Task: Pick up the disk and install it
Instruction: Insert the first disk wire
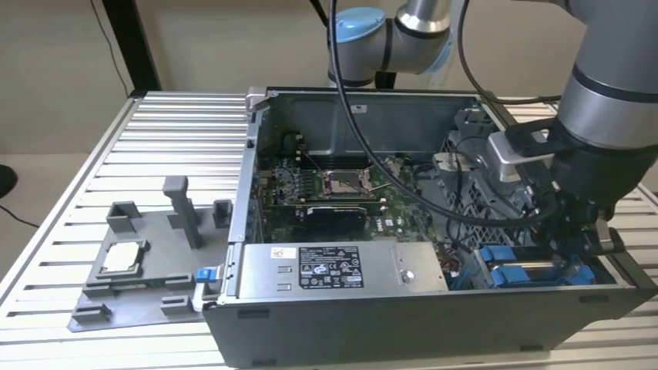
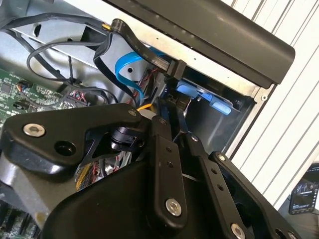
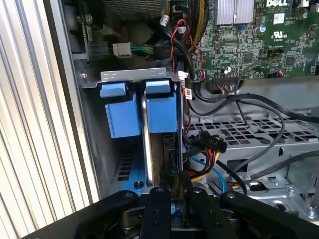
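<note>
Gripper (image 1: 588, 245) fingertips are hidden behind the blue drive holders in the exterior view. The disk (image 3: 162, 107) is seen edge-on in the first wrist view; its lower end is covered by the gripper body. Fingers are closed.

A black-and-white printed label (image 1: 331, 268) sits on top of the grey power supply box (image 1: 411, 270) in the exterior view, with a smaller white sticker (image 1: 283, 252) just beside it toward the exterior view's left; both carry rows of small print and symbols too fine to read. In the first wrist view, the green motherboard (image 3: 259, 40) bears white lettering and certification marks (a maker's logo among them), a black cable connector (image 3: 212, 144) has short white characters, and a small white tag (image 3: 189, 93) hangs on the wiring, unreadable.
</note>
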`<control>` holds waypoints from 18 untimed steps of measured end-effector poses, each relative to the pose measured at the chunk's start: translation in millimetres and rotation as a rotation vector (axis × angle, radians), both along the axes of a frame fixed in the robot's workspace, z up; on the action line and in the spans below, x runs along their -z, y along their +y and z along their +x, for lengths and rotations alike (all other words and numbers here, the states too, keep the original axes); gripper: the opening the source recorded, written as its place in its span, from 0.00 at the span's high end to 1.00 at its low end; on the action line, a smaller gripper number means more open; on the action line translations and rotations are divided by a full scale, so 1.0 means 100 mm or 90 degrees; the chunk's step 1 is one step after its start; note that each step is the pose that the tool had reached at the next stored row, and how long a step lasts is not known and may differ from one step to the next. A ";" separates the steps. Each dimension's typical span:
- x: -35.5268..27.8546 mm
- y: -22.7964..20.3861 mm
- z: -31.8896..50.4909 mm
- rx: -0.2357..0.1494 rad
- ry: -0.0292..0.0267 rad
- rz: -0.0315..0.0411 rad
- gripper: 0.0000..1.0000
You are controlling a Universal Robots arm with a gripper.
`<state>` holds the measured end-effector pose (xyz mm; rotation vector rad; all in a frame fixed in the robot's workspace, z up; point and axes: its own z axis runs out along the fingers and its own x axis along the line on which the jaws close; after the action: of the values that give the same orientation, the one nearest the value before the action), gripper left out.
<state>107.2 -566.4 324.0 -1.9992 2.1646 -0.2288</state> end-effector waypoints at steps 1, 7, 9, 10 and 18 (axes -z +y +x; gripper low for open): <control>0.001 0.000 0.000 0.000 0.0000 0.0000 1.00; -0.010 -0.001 0.000 0.008 -0.0001 0.0008 0.00; -0.100 -0.001 0.000 0.010 0.0000 0.0005 0.00; -0.147 -0.001 0.000 0.010 0.0000 0.0004 0.00; -0.401 -0.001 0.003 0.010 0.0006 0.0030 0.00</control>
<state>107.5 -566.4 364.1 -1.9812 2.1796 -0.2247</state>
